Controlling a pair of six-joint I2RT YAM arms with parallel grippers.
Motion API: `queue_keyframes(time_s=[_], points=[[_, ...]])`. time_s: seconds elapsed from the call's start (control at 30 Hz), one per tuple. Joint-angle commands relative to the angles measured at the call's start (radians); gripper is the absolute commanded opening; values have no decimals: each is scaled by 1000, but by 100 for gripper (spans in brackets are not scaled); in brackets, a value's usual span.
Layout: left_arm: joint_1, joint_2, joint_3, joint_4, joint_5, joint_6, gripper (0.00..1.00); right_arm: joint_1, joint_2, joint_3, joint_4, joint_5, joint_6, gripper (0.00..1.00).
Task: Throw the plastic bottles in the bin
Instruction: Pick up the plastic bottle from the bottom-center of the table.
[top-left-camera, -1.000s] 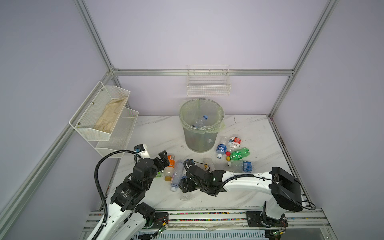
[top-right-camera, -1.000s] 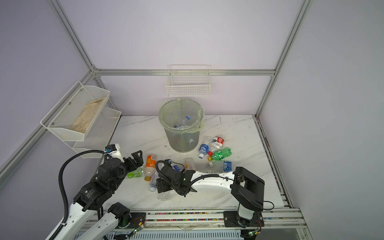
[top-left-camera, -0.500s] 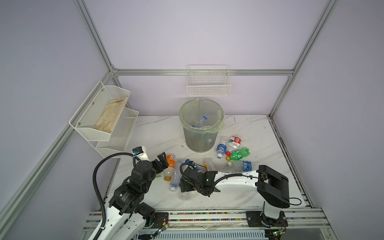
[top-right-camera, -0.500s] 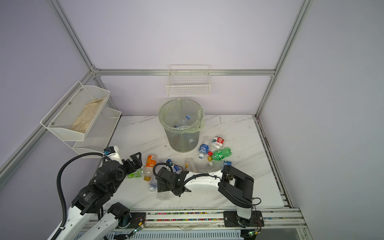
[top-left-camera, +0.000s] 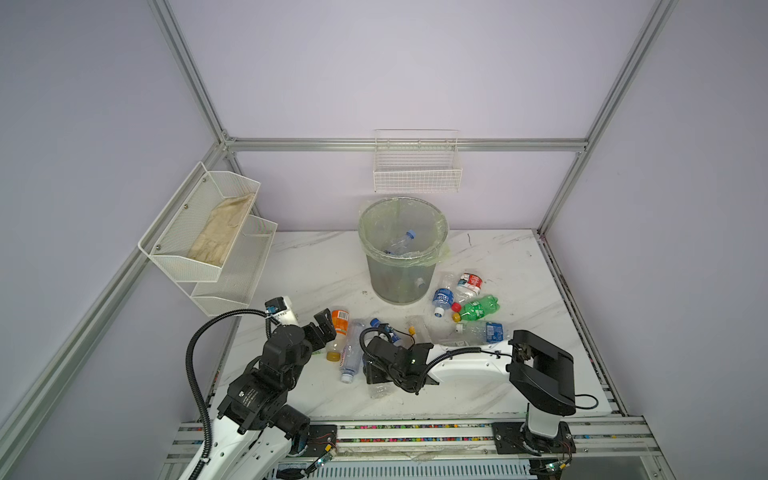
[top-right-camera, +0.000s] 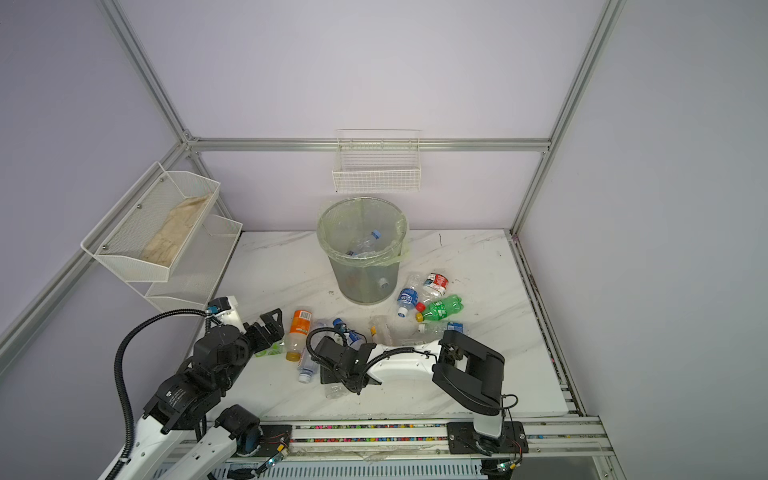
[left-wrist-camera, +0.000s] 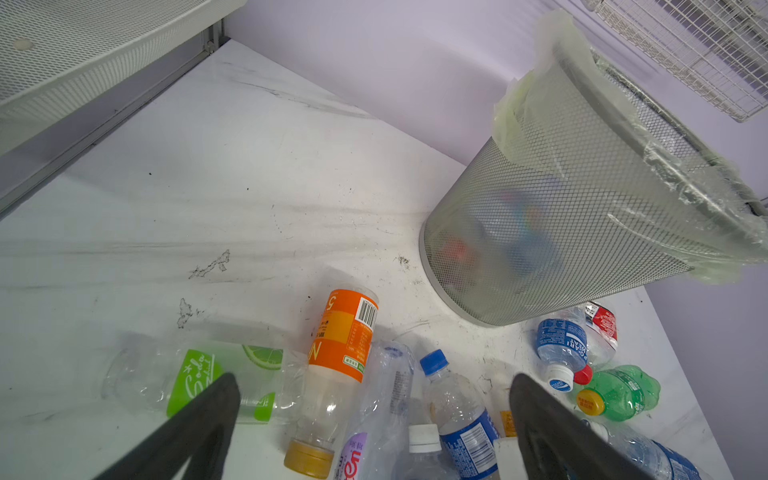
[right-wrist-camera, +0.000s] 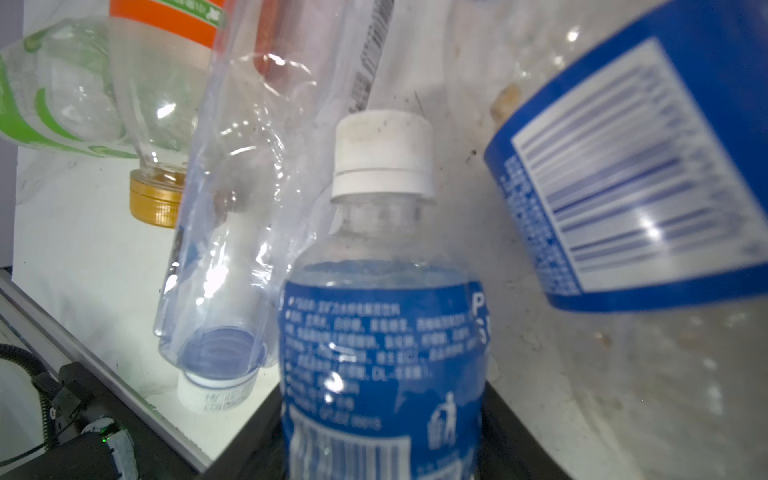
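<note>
The bin (top-left-camera: 398, 270) (top-right-camera: 360, 274) (left-wrist-camera: 561, 232) stands at the back middle with bottles inside. Several plastic bottles lie in front of it. An orange-labelled bottle (top-left-camera: 340, 328) (left-wrist-camera: 345, 332), a crushed clear one (top-left-camera: 351, 353) and a green-labelled one (left-wrist-camera: 216, 374) lie at the left. My left gripper (top-left-camera: 322, 328) (left-wrist-camera: 374, 415) hangs open well above the table, holding nothing. My right gripper (top-left-camera: 371, 368) (top-right-camera: 329, 370) is low on the table, shut on a blue-labelled, white-capped bottle (right-wrist-camera: 382, 332). A green-tinted bottle (top-left-camera: 478, 308) and others lie right of the bin.
A white wire basket (top-left-camera: 417, 174) hangs on the back wall above the bin. A white mesh two-tier shelf (top-left-camera: 208, 232) juts out at the left. A blue-capped bottle (top-left-camera: 382, 328) (left-wrist-camera: 457, 399) lies close beside the right gripper. The table's front edge has a metal rail (top-left-camera: 415, 432).
The right arm has folded in toward the left and its jaws have closed in on the blue-labelled bottle. The left gripper has shifted slightly and stayed open.
</note>
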Motion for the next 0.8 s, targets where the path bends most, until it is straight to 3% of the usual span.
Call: queue_keyframes(time_s=[0.0,0.13,0.5,0.77], points=[[7,-14,-34,18,-7,-21,100,7,-17,-17,-41,27,25,42],[7,-23,-34,19,-4,-22,100,9,-50,-9,-62,37,20,31],[6,-36,-46,42,18,-26,100,9,-244,21,-41,77,-81,21],[7,-51,-64,73,62,-26,100,8,-292,125,-121,148,-205,0]])
